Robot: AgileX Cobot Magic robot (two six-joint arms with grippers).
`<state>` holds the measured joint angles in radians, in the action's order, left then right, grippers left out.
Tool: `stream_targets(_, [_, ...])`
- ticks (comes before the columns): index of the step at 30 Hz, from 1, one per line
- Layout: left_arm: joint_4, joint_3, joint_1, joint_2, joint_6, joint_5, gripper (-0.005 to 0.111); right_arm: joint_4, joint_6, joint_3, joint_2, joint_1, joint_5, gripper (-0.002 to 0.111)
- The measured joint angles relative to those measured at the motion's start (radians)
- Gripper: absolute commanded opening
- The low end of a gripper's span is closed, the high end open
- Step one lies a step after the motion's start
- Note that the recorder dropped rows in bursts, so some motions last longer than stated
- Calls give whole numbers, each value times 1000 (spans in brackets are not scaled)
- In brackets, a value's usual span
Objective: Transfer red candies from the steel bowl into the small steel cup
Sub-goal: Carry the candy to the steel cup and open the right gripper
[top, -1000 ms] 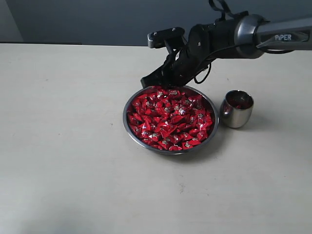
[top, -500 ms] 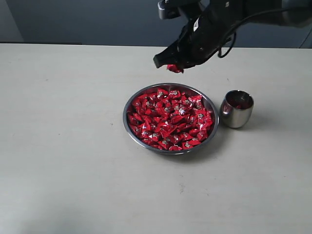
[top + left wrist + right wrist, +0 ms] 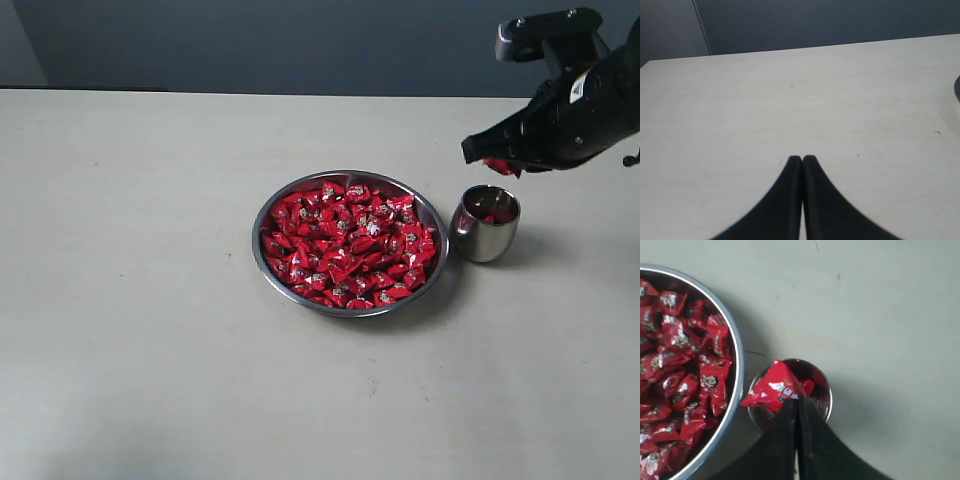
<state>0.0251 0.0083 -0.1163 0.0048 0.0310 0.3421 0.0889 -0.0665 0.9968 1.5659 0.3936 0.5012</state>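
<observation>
Starting left: got the left tool point(image 3: 802, 161) pinched shut on nothing, just bare worktop point(image 3: 130, 300) below it. Next up, the steel bowl point(image 3: 254, 245), lower than the right tool point(image 3: 497, 160) and off to its side, heaped with red candies point(image 3: 345, 245). Just beside the bowl, the small steel cup point(image 3: 485, 237), pretty much straight below that tool, a few reds inside. Right tool clenched on one red candy point(image 3: 771, 387) by its edge, most of the wrapper poking past the tips. Guessing featherweight, crinkly, slick foil over a firm centre, nothing fragile. Probably safer to pinch across the body than a wrapper end; could slip or cling otherwise.
</observation>
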Motion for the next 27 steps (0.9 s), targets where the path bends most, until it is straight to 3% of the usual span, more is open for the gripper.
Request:
stream_targets(19, [0, 0, 0, 0, 0, 0, 0, -14, -1, -44, 154, -6, -131, 1])
stream_targets(25, [0, 0, 0, 0, 0, 0, 0, -14, -1, -44, 155, -6, -139, 37])
stream_targets(27, [0, 0, 0, 0, 0, 0, 0, -14, -1, -44, 155, -6, -141, 40])
